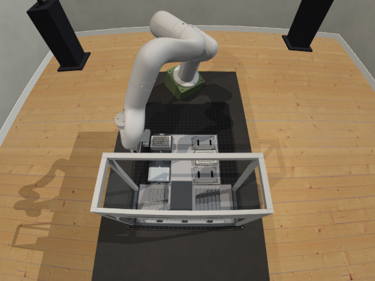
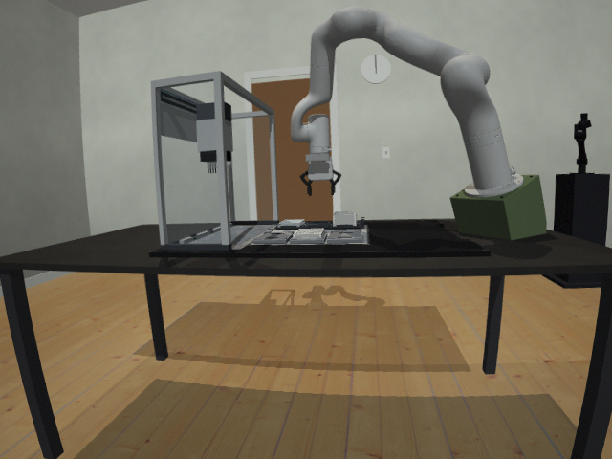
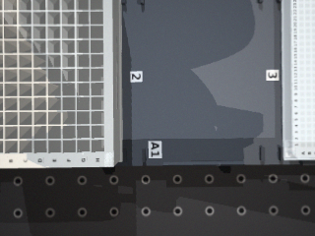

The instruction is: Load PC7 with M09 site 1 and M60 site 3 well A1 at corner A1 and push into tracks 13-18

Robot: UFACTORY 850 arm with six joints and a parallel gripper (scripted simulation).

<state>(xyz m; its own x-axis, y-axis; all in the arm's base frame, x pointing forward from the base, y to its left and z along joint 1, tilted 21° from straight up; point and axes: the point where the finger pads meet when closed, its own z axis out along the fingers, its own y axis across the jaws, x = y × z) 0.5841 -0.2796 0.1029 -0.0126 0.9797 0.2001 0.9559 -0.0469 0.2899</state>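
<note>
- The gripper [image 2: 319,189] hangs well above the carrier PC7 with its dark jaws spread wide, grasping nothing.
- M09 [image 3: 54,79], a pale block of square, deep cells, fills site 1 of PC7 at 9 o'clock in the wrist view.
- One site [image 3: 197,49] at centre, marked 2, shows a smooth dark floor with an A1 label at 6 o'clock.
- M60 [image 3: 300,79], a white, finely dotted plate, sits in the site marked 3 at 3 o'clock.
- Two rows of ringed holes stud the black breadboard [image 3: 162,197] at 6 o'clock.
- The nest row, flat and grey, lies at 3 o'clock from PC7 in the top view; one white plate [image 2: 307,231] rests in the middle nest.
</note>
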